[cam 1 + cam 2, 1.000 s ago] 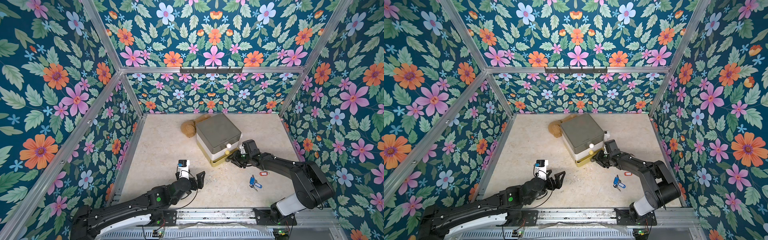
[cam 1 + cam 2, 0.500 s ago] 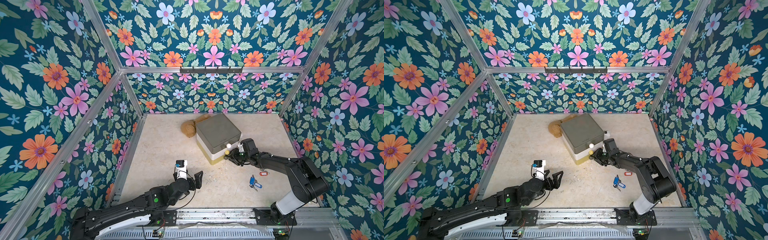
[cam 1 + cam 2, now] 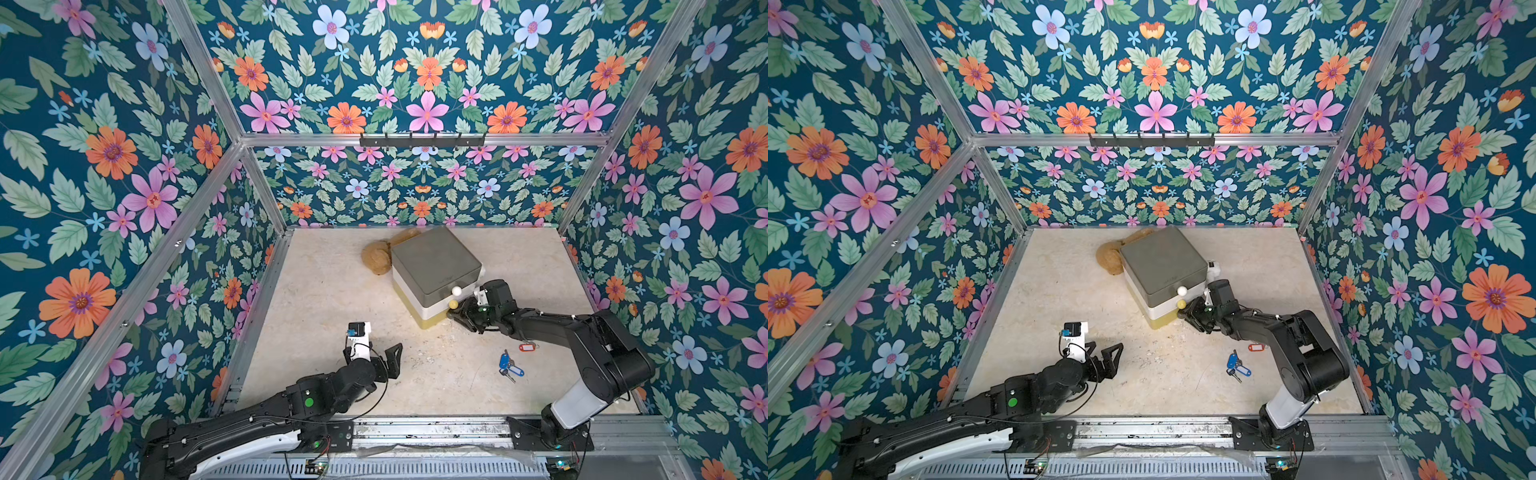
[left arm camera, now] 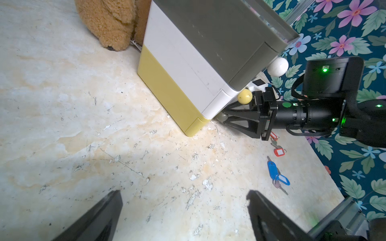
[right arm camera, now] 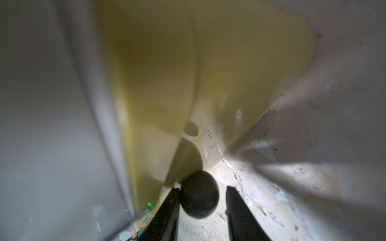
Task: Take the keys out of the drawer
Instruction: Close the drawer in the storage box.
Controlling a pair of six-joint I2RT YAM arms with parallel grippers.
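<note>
Dark round knob (image 5: 199,195) of the yellow drawer (image 5: 156,83) between the parted fingers (image 5: 167,212) of the right hand (image 5: 202,188), against one finger.

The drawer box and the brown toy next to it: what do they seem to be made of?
Drawer box: probably hard plastic with a smooth, semi-matte finish. Its panels are flat and even in grey, white and yellow, and the corners are rounded as if moulded.
Toy: likely plush fabric. The surface is fuzzy and curly, with no shine.
</note>
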